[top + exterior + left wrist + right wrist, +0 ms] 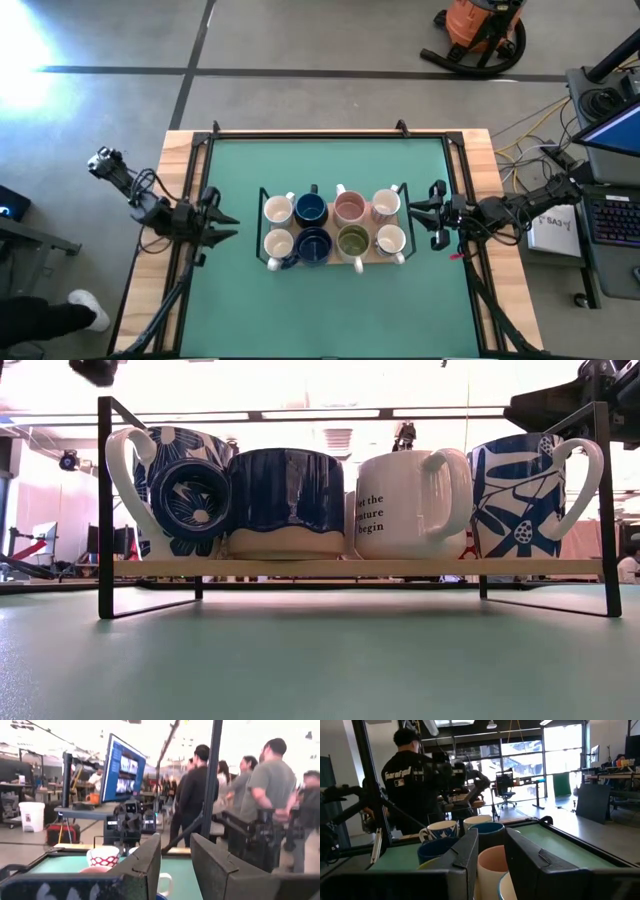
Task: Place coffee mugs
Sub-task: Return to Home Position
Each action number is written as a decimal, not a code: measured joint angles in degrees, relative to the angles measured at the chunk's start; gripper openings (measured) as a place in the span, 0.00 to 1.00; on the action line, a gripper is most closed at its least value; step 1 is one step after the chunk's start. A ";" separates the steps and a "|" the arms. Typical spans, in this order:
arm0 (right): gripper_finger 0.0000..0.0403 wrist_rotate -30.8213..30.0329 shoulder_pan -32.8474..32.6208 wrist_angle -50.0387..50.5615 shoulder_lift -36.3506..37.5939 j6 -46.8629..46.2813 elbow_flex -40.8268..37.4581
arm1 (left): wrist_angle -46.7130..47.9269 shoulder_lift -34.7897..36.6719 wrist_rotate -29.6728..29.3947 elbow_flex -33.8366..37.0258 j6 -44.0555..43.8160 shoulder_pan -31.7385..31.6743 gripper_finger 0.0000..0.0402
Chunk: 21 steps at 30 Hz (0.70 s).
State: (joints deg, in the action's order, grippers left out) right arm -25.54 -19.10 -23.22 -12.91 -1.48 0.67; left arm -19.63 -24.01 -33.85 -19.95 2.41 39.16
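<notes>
Left gripper (232,228) fingers apart, empty, at shelf's 9 o'clock | right gripper (418,218) also apart, empty, at 3 o'clock | coffee mugs (349,207): all eight on shelf (300,567) mid-table, two rows of four | step: homing, placing looks done | next: draw both arms outward, clear of shelf posts and handles

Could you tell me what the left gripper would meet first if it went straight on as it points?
Likely nothing on the table; the left gripper rides high enough to pass over the black-framed wooden shelf and its white ceramic mugs.
</notes>
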 joint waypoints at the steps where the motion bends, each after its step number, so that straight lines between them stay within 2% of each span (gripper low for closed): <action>1: 0.20 0.00 0.01 0.00 0.00 0.00 0.00 | -1.98 1.57 0.02 2.31 -0.13 0.00 0.22; 10: 0.20 0.00 0.01 0.24 0.00 0.00 0.00 | -8.29 18.44 -0.15 18.67 -0.37 0.00 0.22; 14: 0.20 -0.02 0.00 0.28 0.00 0.00 -0.02 | -1.56 23.99 -0.20 18.96 -0.52 0.00 0.22; 21: 0.20 -0.04 0.01 0.35 0.04 0.00 -0.02 | 2.09 24.03 -0.11 19.05 -0.05 0.11 0.22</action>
State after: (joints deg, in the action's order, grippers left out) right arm -25.58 -19.09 -22.87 -12.86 -1.48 0.64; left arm -17.54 0.02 -33.95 -0.90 2.36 39.27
